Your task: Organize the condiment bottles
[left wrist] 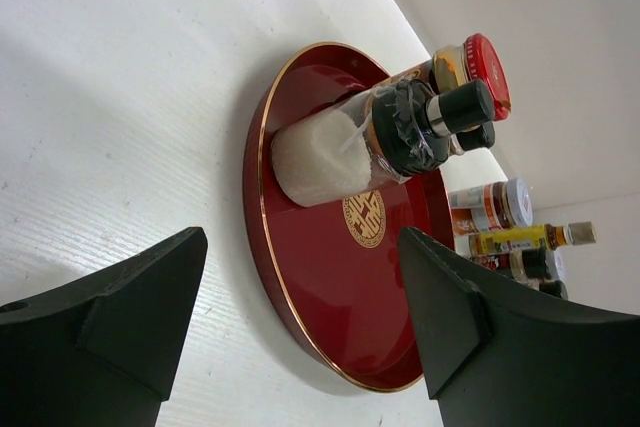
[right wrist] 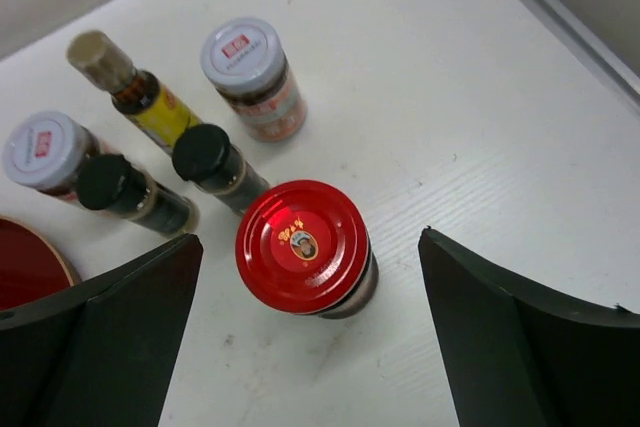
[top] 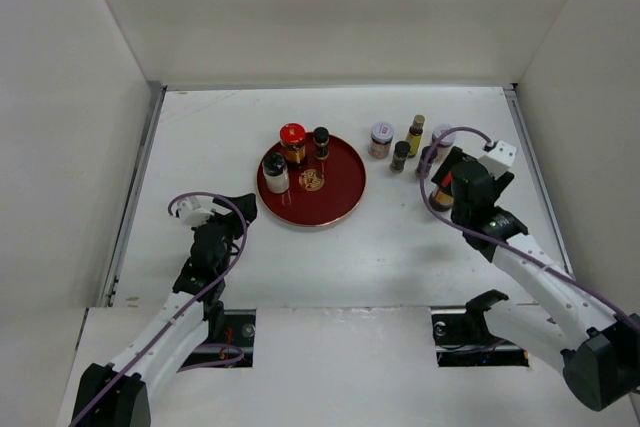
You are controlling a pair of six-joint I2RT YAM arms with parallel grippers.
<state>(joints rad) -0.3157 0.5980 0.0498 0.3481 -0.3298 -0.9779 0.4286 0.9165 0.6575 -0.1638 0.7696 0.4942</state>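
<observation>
tray — red, gold emblem | jar lid — red | slim bottle yellow | table white

the left arm stretches forward and slightly to the right from its base at the near left, folded low, its wrist level. the left gripper points ahead with both black fingers spread apart, gripping nothing. the right arm reaches forward and inward from the near right, elbow bent, wrist raised and tipped downward. the right gripper faces mostly ahead and slightly down, its fingers held wide apart and touching nothing.
</observation>
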